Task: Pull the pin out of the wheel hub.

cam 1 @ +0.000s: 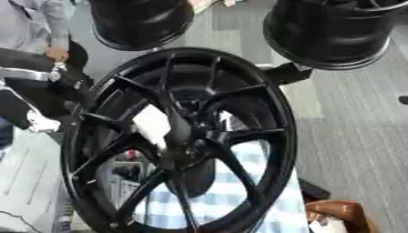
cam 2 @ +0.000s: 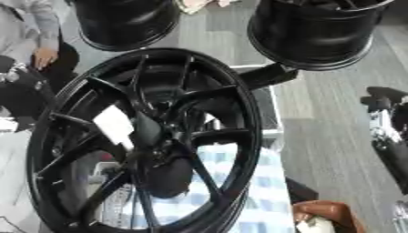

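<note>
Left hand: dark arm parts at the left edge, beside the wheel.
Wheel hub [cam 1: 181, 141]: a black spoked wheel lay flat, filling the near centre; a white tag [cam 1: 151, 124] lay against its spokes.
Pin: could not be made out, possibly hidden at the dark centre.
Cloth [cam 1: 231, 191]: blue-checked, under the spokes.
Right hand [cam 2: 388, 125]: dark arm parts at the right edge; finger state could not be told.
Far rims [cam 1: 331, 32]: two black, well apart from the hub.

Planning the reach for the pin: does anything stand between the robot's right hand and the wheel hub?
Nothing visible does. The right hand shows at the right edge, apart from the wheel, only bare floor between them. A white patch lies beside the hub; I cannot make out the pin.
</note>
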